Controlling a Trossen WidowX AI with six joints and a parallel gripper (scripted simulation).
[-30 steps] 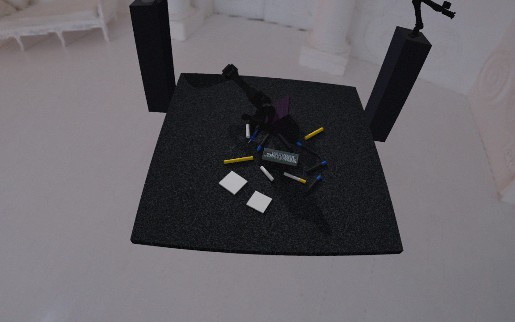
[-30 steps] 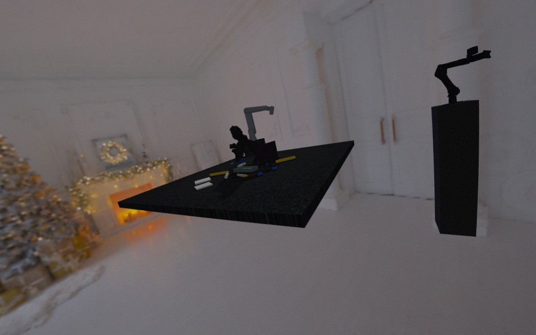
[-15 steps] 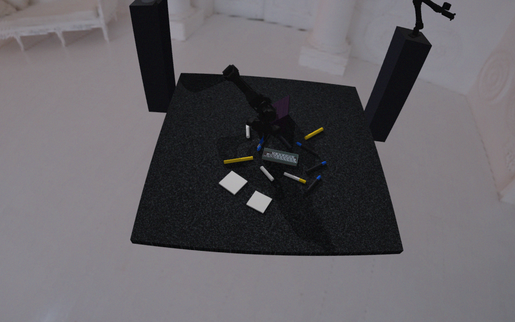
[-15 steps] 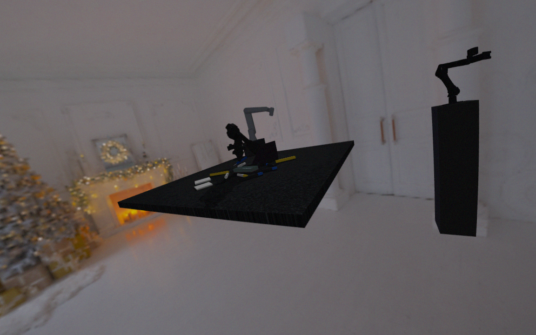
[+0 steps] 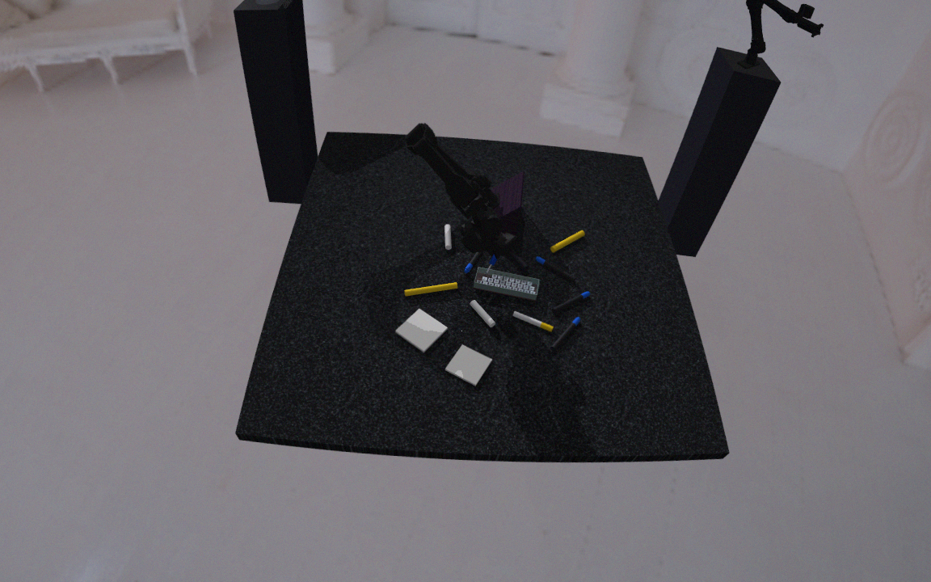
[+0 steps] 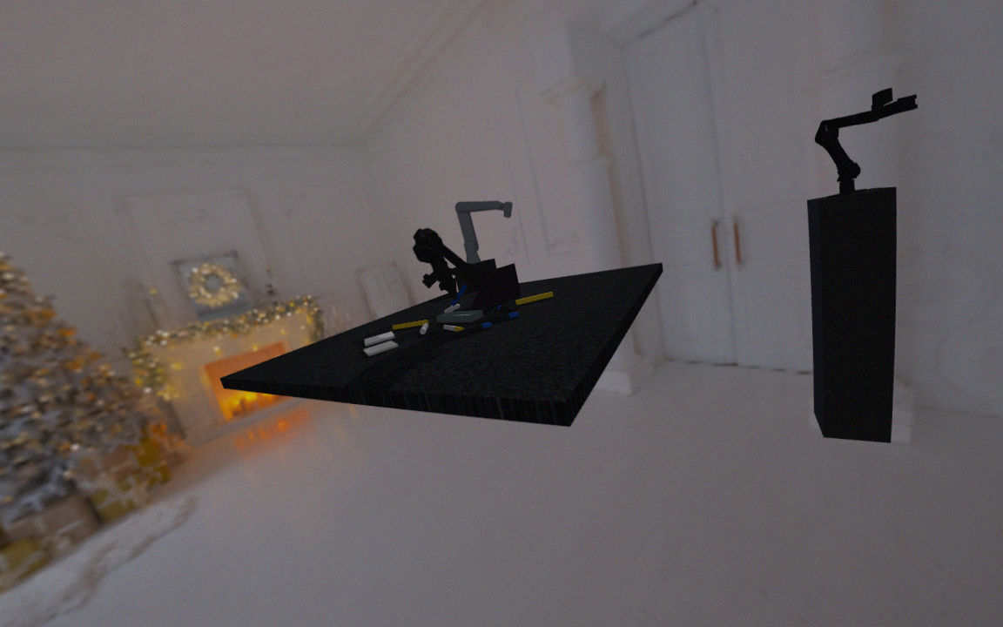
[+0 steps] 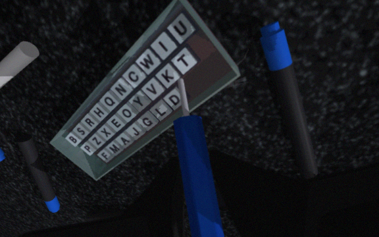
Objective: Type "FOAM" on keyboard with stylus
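Observation:
My gripper (image 7: 194, 160) is shut on the blue stylus (image 5: 493, 261) (image 6: 460, 294) (image 7: 197, 178), whose thin pale tip points down at the keyboard. The green-grey keyboard (image 5: 486, 291) (image 6: 458, 317) (image 7: 81, 161) lies below it. In the wrist view the tip shows beside the K key (image 7: 168, 77) and the D key (image 7: 174, 99), near the bare dark end of the key field. Contact cannot be told. The F key (image 7: 105, 155), M key (image 7: 114, 148), A key (image 7: 124, 141) and O key (image 7: 127, 113) show toward the keyboard's other end.
A blue-capped dark marker (image 7: 295, 112) lies beside the keyboard's near-tip end. Several other markers lie around, including a yellow stick (image 5: 431, 289), a white stick (image 5: 482, 313) and a white-and-yellow marker (image 5: 530, 320). Two pale pads (image 5: 420, 330) (image 5: 468, 364) lie farther off. A purple panel (image 5: 511, 194) stands behind.

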